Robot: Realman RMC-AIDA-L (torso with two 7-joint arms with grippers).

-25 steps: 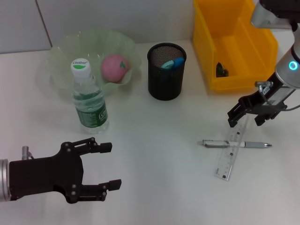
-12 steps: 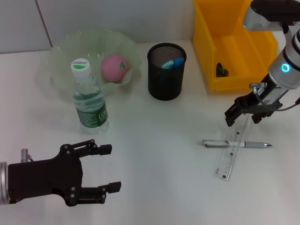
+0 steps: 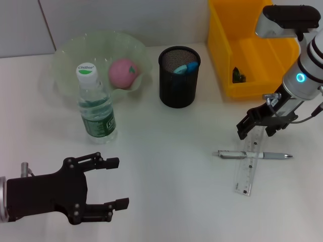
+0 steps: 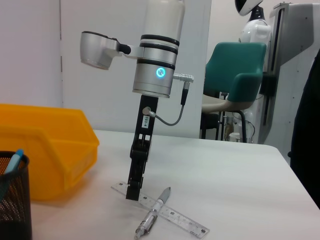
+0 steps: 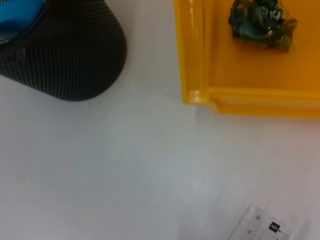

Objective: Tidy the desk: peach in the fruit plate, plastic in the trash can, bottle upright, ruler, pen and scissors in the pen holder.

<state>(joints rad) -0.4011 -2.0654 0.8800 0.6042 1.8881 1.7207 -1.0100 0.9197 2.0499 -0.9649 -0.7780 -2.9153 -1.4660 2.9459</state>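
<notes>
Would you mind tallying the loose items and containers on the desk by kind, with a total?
Fruit: 1, peach
Bottles: 1, water bottle
Stationery on the desk: 2, pen, ruler
Containers: 3, fruit plate, pen holder, yellow bin
Plastic scrap in bin: 1
Total: 8
</notes>
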